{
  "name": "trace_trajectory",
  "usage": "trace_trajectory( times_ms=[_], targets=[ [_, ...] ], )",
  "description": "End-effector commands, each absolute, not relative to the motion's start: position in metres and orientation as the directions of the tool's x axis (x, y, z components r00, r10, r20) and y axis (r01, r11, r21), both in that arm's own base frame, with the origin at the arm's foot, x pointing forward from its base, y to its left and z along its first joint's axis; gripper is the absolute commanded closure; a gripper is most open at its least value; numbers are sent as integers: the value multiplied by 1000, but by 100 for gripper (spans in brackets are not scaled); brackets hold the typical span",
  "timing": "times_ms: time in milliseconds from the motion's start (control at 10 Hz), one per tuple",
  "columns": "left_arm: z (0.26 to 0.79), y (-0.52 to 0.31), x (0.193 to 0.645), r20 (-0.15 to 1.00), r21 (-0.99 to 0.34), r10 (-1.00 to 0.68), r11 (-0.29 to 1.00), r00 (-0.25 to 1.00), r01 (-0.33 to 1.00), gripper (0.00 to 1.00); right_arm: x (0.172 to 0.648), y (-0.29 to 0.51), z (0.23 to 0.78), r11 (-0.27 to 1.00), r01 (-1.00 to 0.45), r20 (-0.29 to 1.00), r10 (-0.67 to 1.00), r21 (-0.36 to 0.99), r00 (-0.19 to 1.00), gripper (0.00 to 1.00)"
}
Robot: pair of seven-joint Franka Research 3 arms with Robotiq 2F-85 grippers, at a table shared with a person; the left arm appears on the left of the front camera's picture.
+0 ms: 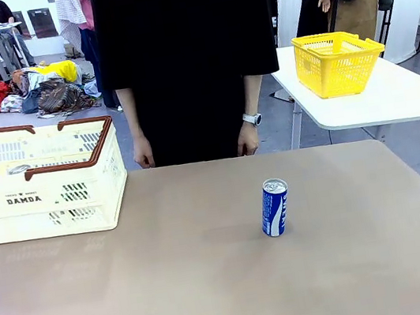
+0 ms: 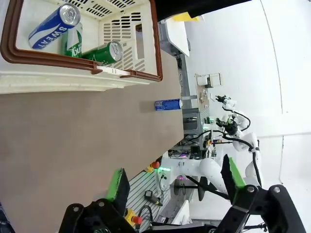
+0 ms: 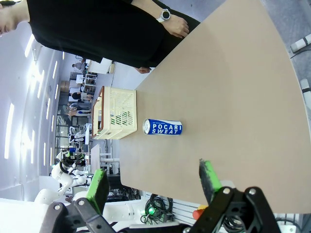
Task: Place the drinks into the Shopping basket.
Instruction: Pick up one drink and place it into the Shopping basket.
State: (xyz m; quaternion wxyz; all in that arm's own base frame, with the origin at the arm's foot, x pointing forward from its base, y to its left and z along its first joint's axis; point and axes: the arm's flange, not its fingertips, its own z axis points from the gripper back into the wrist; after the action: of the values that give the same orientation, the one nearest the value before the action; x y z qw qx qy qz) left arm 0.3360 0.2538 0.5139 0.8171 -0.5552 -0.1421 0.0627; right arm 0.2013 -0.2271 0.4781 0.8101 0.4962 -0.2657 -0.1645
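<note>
One blue-and-white POCARI SWEAT can [image 1: 275, 207] stands upright on the tan table, right of centre; it shows small in the left wrist view [image 2: 168, 104] and sideways in the right wrist view [image 3: 163, 127]. The cream Shopping basket [image 1: 81, 199] with brown rim sits at the table's far left. Inside the basket [image 2: 82, 82] lie a blue-and-white can [image 2: 53, 27] and green cans [image 2: 102, 53]. My left gripper [image 2: 175, 184] is open with nothing between its fingers, well away from the basket. My right gripper [image 3: 153, 182] is open too, empty, short of the standing can.
A person in black stands at the far edge, hands [image 1: 247, 139] hanging by the table. A yellow mesh basket [image 1: 336, 63] sits on a white side table [image 1: 393, 100] at the back right. Bare tabletop [image 1: 175, 291] lies in front.
</note>
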Motion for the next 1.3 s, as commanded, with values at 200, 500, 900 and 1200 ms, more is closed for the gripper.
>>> trace_trajectory(
  times_ms=[200,500,900,1200],
  targets=[
    [517,253,334,148,-924,256,379,955,42,0,202,-227,478,451,-28,292,-529,892,797,0],
    [517,253,334,148,-924,256,379,955,42,0,202,-227,478,451,-28,292,-529,892,797,0],
    [517,253,334,148,-924,256,379,955,42,0,202,-227,478,451,-28,292,-529,892,797,0],
    [525,244,343,165,-916,279,398,946,43,0,202,-227,478,451,-28,292,-529,892,797,0]
  ],
)
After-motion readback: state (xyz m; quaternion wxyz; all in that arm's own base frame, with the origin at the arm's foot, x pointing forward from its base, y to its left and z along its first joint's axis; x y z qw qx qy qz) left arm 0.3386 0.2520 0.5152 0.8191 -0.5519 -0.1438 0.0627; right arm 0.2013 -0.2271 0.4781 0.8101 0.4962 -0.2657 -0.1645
